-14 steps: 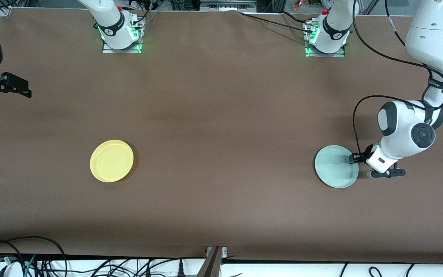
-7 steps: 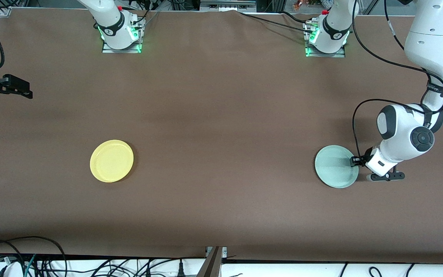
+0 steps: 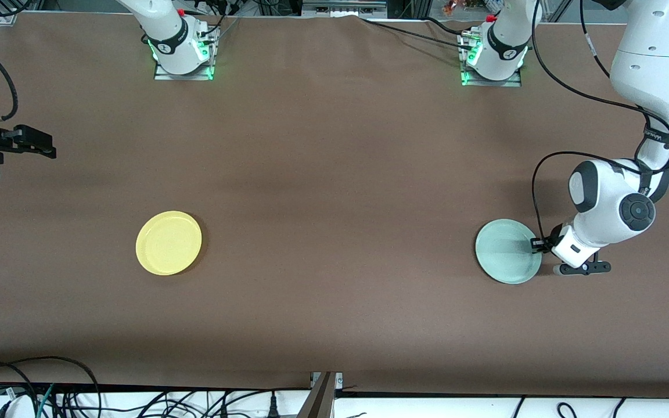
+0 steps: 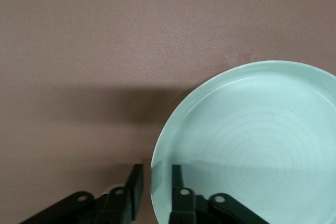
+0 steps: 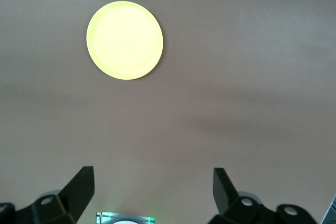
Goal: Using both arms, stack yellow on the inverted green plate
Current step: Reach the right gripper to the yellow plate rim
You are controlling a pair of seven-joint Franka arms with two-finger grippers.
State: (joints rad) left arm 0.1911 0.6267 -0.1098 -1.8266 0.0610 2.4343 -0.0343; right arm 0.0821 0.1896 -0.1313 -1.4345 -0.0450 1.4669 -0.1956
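The pale green plate (image 3: 506, 251) lies rim up on the table at the left arm's end. My left gripper (image 3: 536, 245) is low at the plate's edge. In the left wrist view the left gripper (image 4: 156, 174) straddles the green plate's (image 4: 252, 145) rim, one finger inside and one outside, with a thin gap showing at the outer finger. The yellow plate (image 3: 168, 242) lies rim up toward the right arm's end. My right gripper (image 3: 50, 152) hangs wide open and empty over the table's edge at that end. In the right wrist view the right gripper (image 5: 152, 182) is well away from the yellow plate (image 5: 125, 40).
The brown table (image 3: 334, 174) holds only the two plates. The arm bases (image 3: 182, 55) stand along its edge farthest from the front camera. Cables (image 3: 50, 389) hang below its nearest edge.
My left gripper has shifted slightly along the green plate's rim and settled lower. My right gripper has drifted a little inward over the table. Neither plate has moved.
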